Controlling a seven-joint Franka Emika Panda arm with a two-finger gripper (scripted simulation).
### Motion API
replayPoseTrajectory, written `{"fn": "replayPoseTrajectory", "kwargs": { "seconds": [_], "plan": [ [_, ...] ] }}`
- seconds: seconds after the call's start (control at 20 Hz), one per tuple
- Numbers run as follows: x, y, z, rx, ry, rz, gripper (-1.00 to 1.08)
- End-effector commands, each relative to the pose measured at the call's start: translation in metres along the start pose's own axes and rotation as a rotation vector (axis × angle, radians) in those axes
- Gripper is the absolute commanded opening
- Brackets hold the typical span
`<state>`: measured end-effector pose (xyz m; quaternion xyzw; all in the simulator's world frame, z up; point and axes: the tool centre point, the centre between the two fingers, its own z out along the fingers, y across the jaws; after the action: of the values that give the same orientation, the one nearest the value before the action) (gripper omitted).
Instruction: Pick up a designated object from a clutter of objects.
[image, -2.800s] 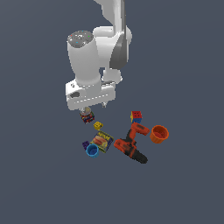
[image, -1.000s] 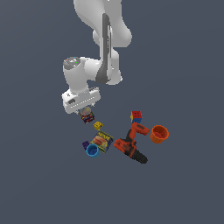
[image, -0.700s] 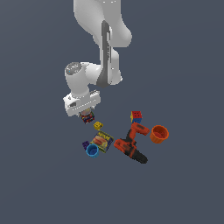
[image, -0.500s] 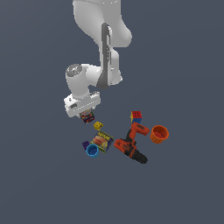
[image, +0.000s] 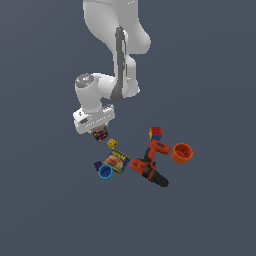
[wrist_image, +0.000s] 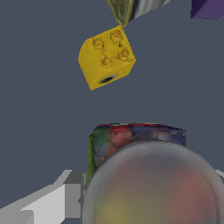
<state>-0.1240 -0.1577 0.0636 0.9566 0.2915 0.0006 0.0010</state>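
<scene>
Under the wrist, the gripper (image: 99, 133) is clamped on the can (image: 100, 134), just beside the yellow die (wrist_image: 106, 57), with open table (image: 50, 200) outward.

Flat, even simulator light, no cast shadows; the wrist view's near can top (wrist_image: 153, 183) is blurred.

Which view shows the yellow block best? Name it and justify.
The wrist view: the yellow block appears large and unobstructed, with four studs on top and a dark hole on one side. The exterior view shows it only as a tiny yellow speck near the can.
</scene>
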Motion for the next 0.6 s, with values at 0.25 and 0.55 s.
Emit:
{"fn": "replayPoseTrajectory", "kwargs": {
  "seconds": [0.25, 0.55],
  "plan": [
    [0.001, 0.001, -0.003, 0.000, 0.000, 0.000, -1.00],
    [0.005, 0.009, -0.020, 0.000, 0.000, 0.000, -1.00]
  ]
}}
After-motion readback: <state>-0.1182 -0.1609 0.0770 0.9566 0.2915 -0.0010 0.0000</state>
